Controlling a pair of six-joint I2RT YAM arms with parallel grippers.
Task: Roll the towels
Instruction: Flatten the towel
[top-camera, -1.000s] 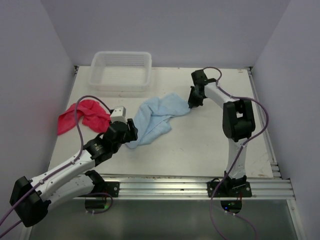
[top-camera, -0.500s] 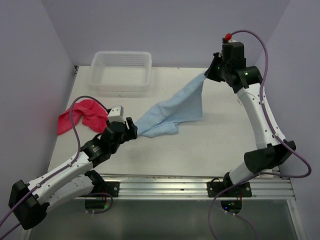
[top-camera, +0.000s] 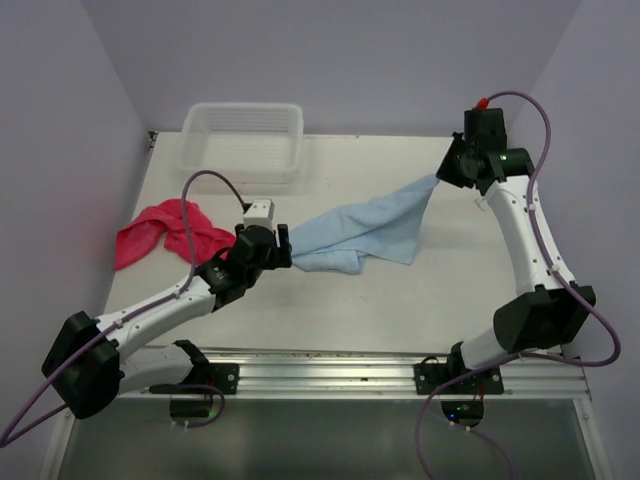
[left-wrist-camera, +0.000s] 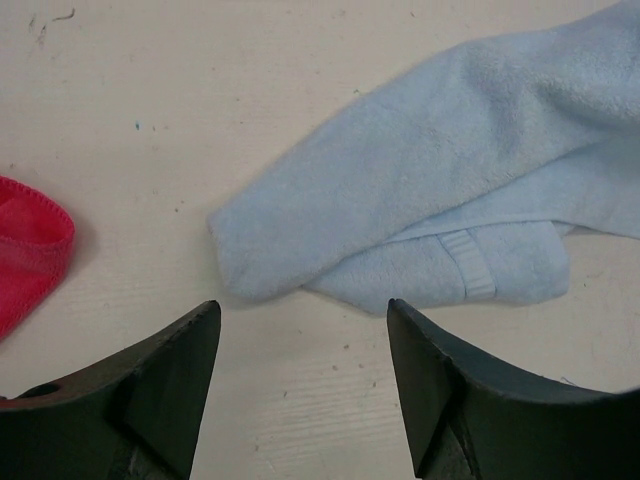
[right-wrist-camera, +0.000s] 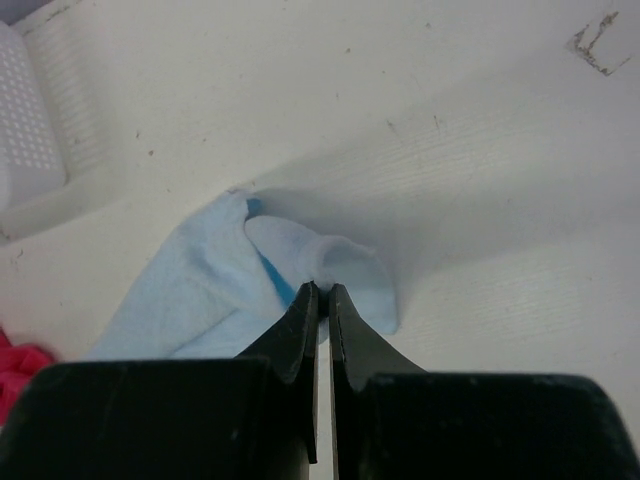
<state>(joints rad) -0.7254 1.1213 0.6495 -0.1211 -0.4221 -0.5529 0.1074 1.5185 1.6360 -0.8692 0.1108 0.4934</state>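
A light blue towel (top-camera: 365, 232) lies stretched across the middle of the table, rumpled and partly folded. My right gripper (top-camera: 441, 177) is shut on its far right corner (right-wrist-camera: 335, 262) and holds that corner lifted above the table. My left gripper (top-camera: 285, 250) is open and empty, just short of the towel's left end (left-wrist-camera: 245, 265), which lies on the table between and ahead of the fingers. A red towel (top-camera: 160, 230) lies crumpled at the left; its edge shows in the left wrist view (left-wrist-camera: 25, 250).
A clear plastic basket (top-camera: 242, 140) stands at the back left, also seen in the right wrist view (right-wrist-camera: 25, 140). Purple walls close in the table on three sides. The rail with the arm bases runs along the near edge (top-camera: 380, 375).
My right gripper rose and swung right with the blue towel's corner, stretching the towel out. My left gripper moved forward and right to the towel's left end.
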